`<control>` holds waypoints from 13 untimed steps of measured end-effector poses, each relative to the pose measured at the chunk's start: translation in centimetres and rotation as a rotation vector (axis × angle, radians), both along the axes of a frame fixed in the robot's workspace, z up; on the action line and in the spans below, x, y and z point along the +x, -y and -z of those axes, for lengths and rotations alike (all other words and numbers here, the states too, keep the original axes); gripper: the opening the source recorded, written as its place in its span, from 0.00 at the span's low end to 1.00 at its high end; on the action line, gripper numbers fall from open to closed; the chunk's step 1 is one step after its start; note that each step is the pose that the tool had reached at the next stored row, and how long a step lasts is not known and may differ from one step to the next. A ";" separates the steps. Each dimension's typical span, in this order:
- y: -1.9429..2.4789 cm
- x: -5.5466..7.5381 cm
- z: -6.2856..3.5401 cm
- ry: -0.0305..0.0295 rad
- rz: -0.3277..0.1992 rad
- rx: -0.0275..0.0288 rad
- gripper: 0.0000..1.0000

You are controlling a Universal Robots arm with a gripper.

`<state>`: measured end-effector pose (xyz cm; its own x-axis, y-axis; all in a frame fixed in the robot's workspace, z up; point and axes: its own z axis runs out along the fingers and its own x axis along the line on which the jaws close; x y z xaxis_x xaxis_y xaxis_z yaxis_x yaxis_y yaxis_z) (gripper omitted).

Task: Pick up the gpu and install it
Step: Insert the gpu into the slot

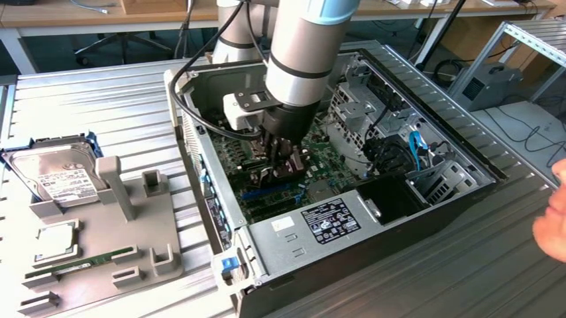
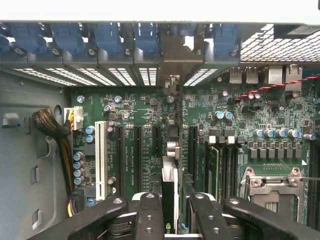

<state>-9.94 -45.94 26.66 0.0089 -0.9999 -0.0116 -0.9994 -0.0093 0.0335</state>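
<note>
one hand (image 2: 170, 210) grips the gpu (image 2: 170, 165) edge-on between its fingers (image 2: 149, 215), inside the open case (image 1: 265, 232), over the motherboard (image 2: 135, 130); a hard drive (image 1: 55, 175) lies at nine o'clock on the worktop (image 1: 106, 99).

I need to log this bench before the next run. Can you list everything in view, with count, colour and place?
computer case: one, black and silver, open, mid-table
motherboard: one, green, inside the case
gpu: one, edge-on, between the tool's fingers over the slots
parts holder: one, grey, exterior view's left
hard drive: one, silver, white label, on the holder
memory stick: one, green, on the holder
person's hand: one, exterior view's right edge
tool: one, black, inside the case
</note>
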 end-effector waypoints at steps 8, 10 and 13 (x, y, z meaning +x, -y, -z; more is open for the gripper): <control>-0.03 0.0 0.37 -0.0001 -0.004 -0.0001 0.26; -0.03 0.0 0.50 -0.0003 -0.004 -0.0005 0.26; -0.02 0.0 0.76 -0.0004 -0.004 -0.0008 0.26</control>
